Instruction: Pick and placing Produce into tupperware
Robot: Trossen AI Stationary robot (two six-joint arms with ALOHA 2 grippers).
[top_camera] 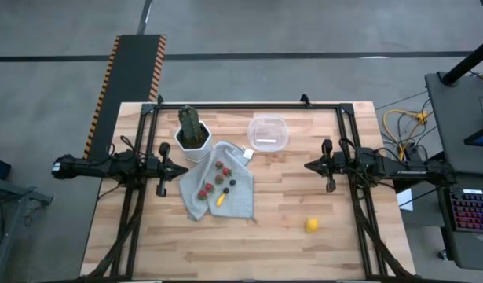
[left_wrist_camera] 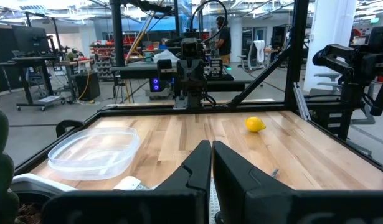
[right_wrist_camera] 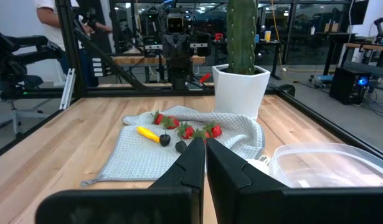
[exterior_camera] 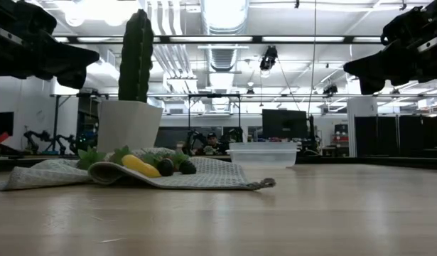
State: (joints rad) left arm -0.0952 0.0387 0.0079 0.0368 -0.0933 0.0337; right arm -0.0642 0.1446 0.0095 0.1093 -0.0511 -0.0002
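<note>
The small produce lies on a grey cloth (top_camera: 219,191): red berries (right_wrist_camera: 188,130), dark berries (right_wrist_camera: 164,140) and a yellow-orange piece (right_wrist_camera: 146,132). A yellow lemon (top_camera: 311,225) rests alone on the table toward its near right part, also seen as the lemon (left_wrist_camera: 255,124). The clear tupperware (top_camera: 268,132) stands on its base near the far edge, right of the cloth. My left gripper (top_camera: 186,168) hovers shut at the cloth's left side. My right gripper (top_camera: 306,166) hovers shut right of the tupperware, above the table.
A green cactus in a white pot (top_camera: 193,135) stands at the cloth's far left corner, close to my left gripper. A black frame (top_camera: 249,105) runs along the table's far and side edges. Bare wood (top_camera: 304,251) spreads along the near edge.
</note>
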